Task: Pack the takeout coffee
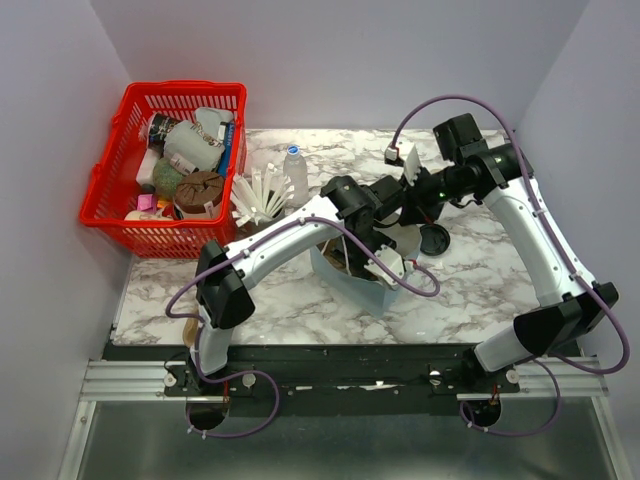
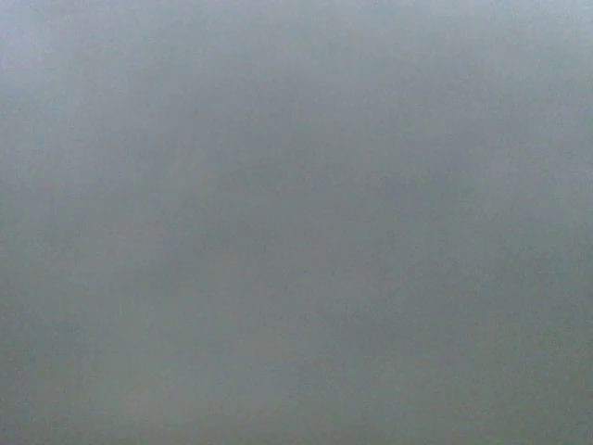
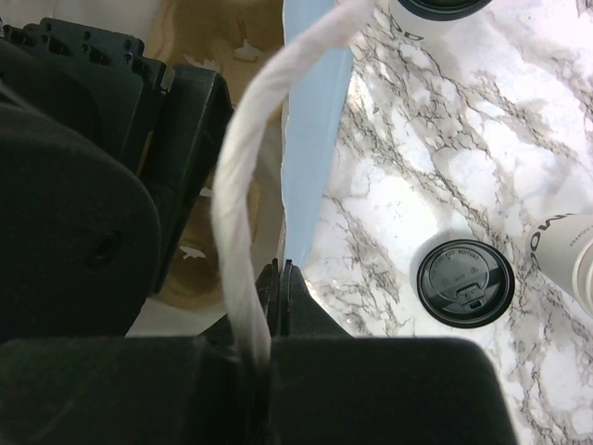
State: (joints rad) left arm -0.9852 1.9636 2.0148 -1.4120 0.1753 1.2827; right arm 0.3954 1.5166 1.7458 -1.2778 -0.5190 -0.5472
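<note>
A red basket point(image 1: 160, 240) packed with assorted goods stands at the far left of a marble bench point(image 1: 290, 310). Just to its right is a grey cup of white straws point(image 1: 258, 198), and beside that a clear water bottle point(image 1: 295, 170) stands upright.

The left arm point(image 1: 270, 245) reaches from its base across to the middle of the bench and dips into an open pale blue paper bag point(image 1: 365, 290). The left jaws are inside the bag and hidden. The left wrist camera gives only a grey blur, so I cannot tell whether they are open or closed.

The right arm point(image 1: 540, 230) bends in from the right towards the bag's far side. The right jaws are closed tight on the bag's pale blue rim.

A loose black coffee cup point(image 1: 435, 240) lid lies on the bench just right of the bag, outside it. The right wrist view shows a lidded cup point(image 3: 435, 7) at the top edge, and part of a cream cup point(image 3: 565, 250) at the right edge.
</note>
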